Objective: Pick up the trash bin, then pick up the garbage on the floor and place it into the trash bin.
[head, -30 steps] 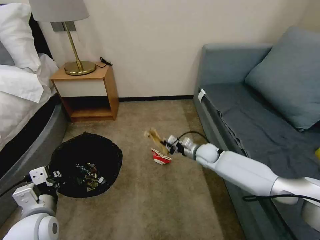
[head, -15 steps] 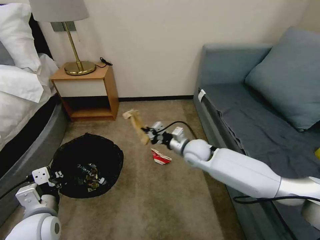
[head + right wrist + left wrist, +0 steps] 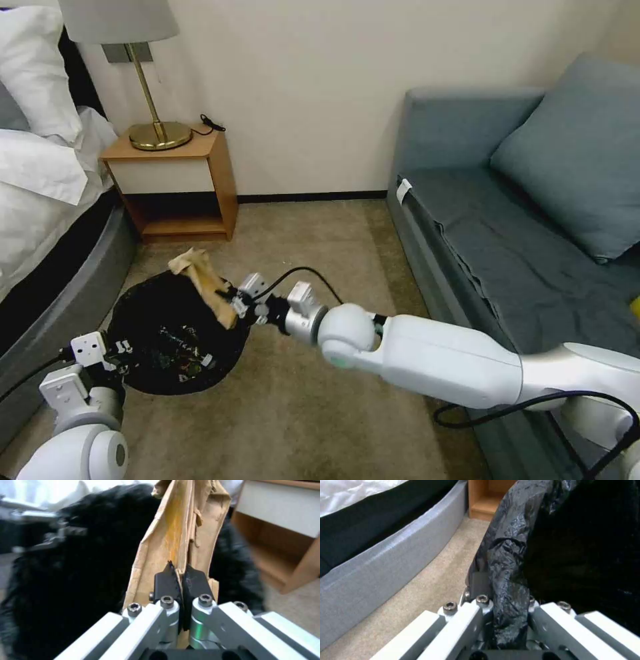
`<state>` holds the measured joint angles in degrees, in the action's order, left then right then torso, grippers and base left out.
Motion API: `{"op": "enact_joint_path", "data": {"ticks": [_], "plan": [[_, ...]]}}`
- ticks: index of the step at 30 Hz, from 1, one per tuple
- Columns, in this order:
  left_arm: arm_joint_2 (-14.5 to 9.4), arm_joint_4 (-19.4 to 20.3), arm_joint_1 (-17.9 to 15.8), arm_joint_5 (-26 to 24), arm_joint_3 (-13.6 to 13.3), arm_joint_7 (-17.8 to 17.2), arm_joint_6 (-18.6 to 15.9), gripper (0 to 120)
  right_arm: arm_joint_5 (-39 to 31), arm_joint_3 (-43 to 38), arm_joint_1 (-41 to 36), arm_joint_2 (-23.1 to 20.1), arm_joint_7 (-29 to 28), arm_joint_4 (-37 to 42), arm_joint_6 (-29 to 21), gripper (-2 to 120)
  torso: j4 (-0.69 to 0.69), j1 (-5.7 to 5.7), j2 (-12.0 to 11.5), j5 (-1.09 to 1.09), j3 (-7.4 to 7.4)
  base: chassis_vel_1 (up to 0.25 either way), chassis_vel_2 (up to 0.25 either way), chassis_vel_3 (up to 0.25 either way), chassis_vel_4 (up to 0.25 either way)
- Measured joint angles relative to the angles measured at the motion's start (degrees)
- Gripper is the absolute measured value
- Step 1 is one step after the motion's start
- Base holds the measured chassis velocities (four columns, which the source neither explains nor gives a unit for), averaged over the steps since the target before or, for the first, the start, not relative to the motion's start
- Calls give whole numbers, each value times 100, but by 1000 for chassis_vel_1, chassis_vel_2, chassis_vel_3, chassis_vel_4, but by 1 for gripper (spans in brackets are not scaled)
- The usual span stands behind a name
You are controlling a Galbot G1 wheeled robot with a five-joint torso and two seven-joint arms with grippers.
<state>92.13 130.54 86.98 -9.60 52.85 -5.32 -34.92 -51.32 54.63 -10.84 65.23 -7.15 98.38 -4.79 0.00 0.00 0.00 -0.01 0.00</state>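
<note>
The trash bin (image 3: 143, 310), lined with a crinkly black bag, is held up off the carpet at the lower left with several litter pieces (image 3: 175, 347) inside. My left gripper (image 3: 115, 350) is shut on the bin's near rim, and the left wrist view shows the black bag (image 3: 508, 585) pinched in the left gripper (image 3: 506, 600). My right gripper (image 3: 235, 305) is shut on a piece of garbage, a crumpled brown paper (image 3: 200, 280), held above the bin's far right rim. In the right wrist view the right gripper (image 3: 181, 576) clamps the brown paper (image 3: 173, 532) in front of the black bag (image 3: 66, 580).
A wooden nightstand (image 3: 180, 180) with a brass lamp (image 3: 159, 133) stands against the wall behind the bin. The bed (image 3: 47, 200) runs along the left and a grey-blue sofa (image 3: 533, 220) along the right. Open carpet (image 3: 300, 413) lies between them.
My right arm swung left with the brown paper, from beside the red-and-white carton to above the bin's rim. The arm now covers the carton. The left gripper kept its hold.
</note>
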Motion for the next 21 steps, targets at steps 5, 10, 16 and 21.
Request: {"op": "enact_joint_path", "data": {"ticks": [5,10,16,21], "plan": [[0,-23,-16,40,-44,-4,-5,1,19,250,38,308,-49,-183,-3,0,0,0,0,0,0,0,0,0,0],[0,-38,-20,50,-54,-15,-5,1,190,437,108,625,-62,-546,-4,0,1,0,0,0,0,0,0,0,0],[0,-39,-12,41,-19,-15,-5,1,355,605,206,757,-135,-814,-61,2,0,0,0,0,0,0,0,0,0],[0,-40,-8,34,-19,-13,-4,1,387,631,210,767,-199,-833,-75,17,0,0,0,1,0,0,0,0,0]]}}
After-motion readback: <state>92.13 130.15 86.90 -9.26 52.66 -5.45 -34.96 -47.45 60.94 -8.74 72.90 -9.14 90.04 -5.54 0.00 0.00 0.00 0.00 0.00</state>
